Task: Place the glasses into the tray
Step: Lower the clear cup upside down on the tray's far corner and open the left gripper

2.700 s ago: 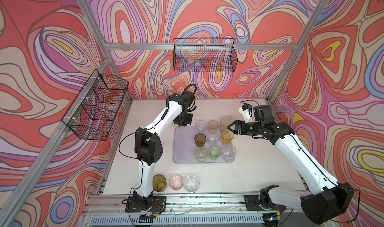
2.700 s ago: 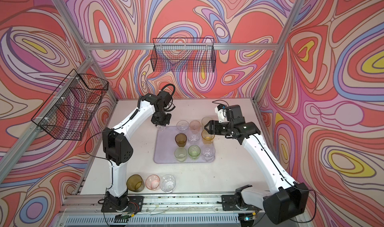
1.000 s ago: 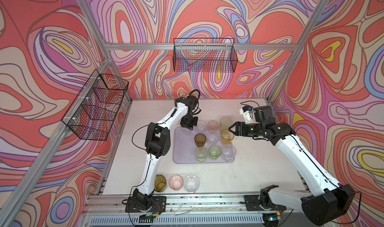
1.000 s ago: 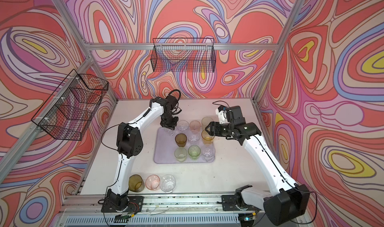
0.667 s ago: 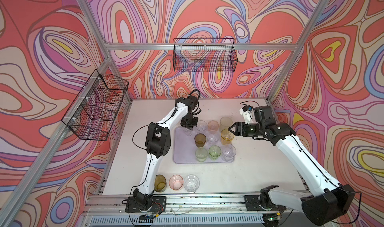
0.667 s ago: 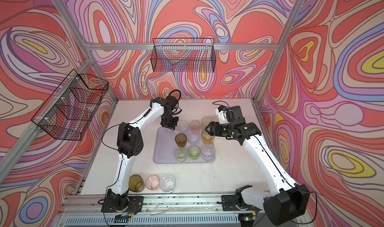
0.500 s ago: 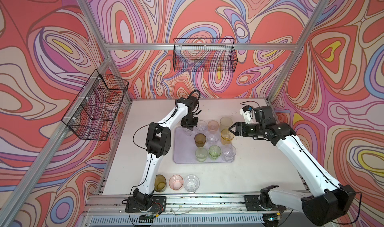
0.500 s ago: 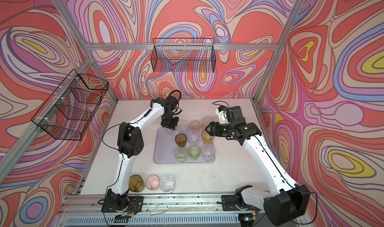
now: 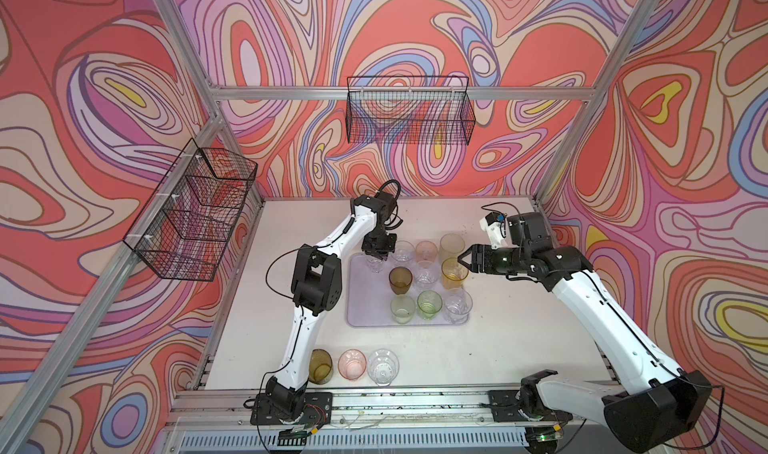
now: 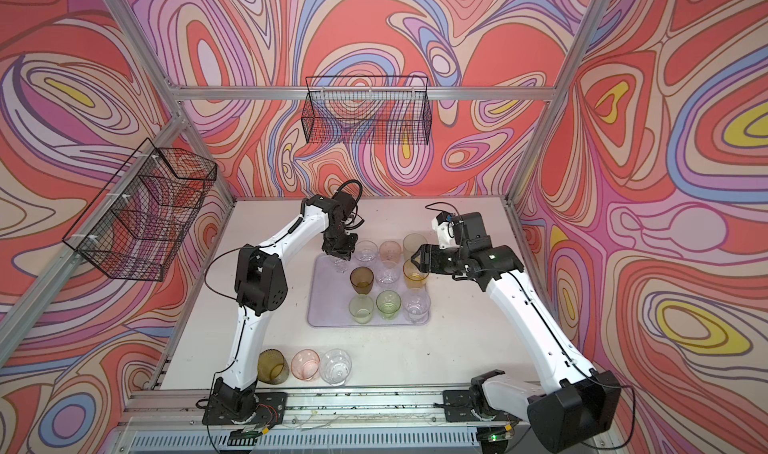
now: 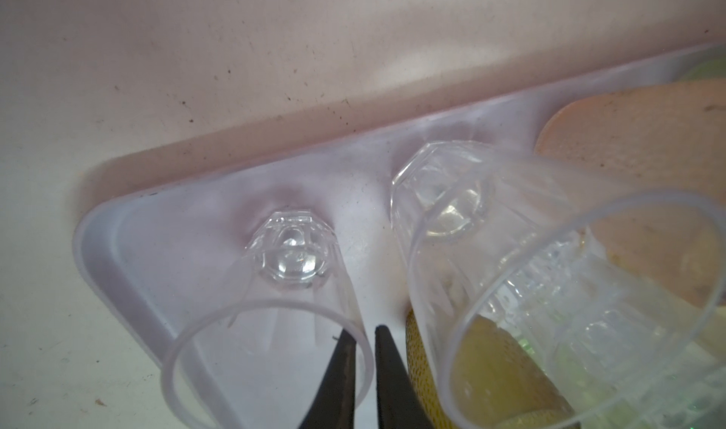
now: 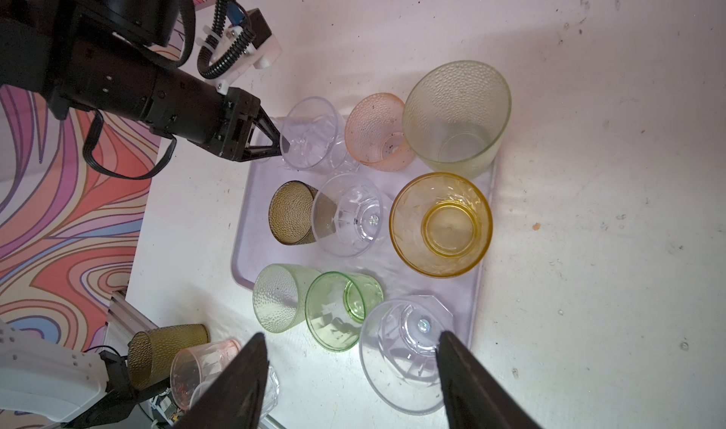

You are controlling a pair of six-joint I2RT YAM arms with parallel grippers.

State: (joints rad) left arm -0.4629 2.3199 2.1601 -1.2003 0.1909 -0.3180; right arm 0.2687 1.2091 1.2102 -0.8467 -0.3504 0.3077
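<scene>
Our left gripper (image 11: pixel 363 338) straddles the rim of the clear glass (image 11: pixel 290 258) in the far-left corner of the tray (image 11: pixel 157 226); pinched or loose, we cannot tell. We open wider, then lift straight.

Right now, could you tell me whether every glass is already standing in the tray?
No, an olive-brown glass, a pink glass and a clear glass stand on the table, outside the tray.

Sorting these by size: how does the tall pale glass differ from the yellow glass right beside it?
The tall pale glass stands clearly higher than the yellow glass. The tall pale glass is faint yellow-green and dimpled; the yellow glass is deep amber. Both stand upright, mouths up, side by side.
</scene>
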